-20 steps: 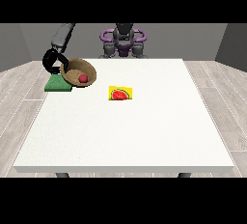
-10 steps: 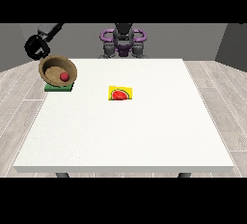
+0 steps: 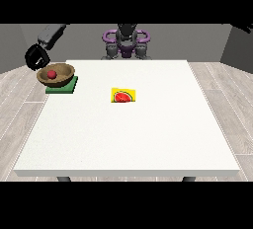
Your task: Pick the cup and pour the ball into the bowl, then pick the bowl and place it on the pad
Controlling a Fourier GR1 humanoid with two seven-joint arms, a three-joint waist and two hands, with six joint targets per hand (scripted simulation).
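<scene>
A brown bowl point(image 3: 60, 75) with a red ball point(image 3: 51, 74) inside sits nearly level over the green pad point(image 3: 64, 87) at the table's far left, overhanging the pad's left side. The black hand at the view's left point(image 3: 35, 57) is curled at the bowl's left rim, just off the table edge. A yellow cup with a watermelon picture point(image 3: 123, 95) lies near the table's middle. Only a dark bit of the hand at the view's right point(image 3: 244, 27) shows at the top right corner.
The large white table point(image 3: 148, 139) stretches towards the camera. The robot's body point(image 3: 126, 43) stands behind the far edge. Grey floor planks surround the table.
The bowl with the ball has swung left from over the table, then come down and levelled over the green pad. The hand at the view's left lowered with it.
</scene>
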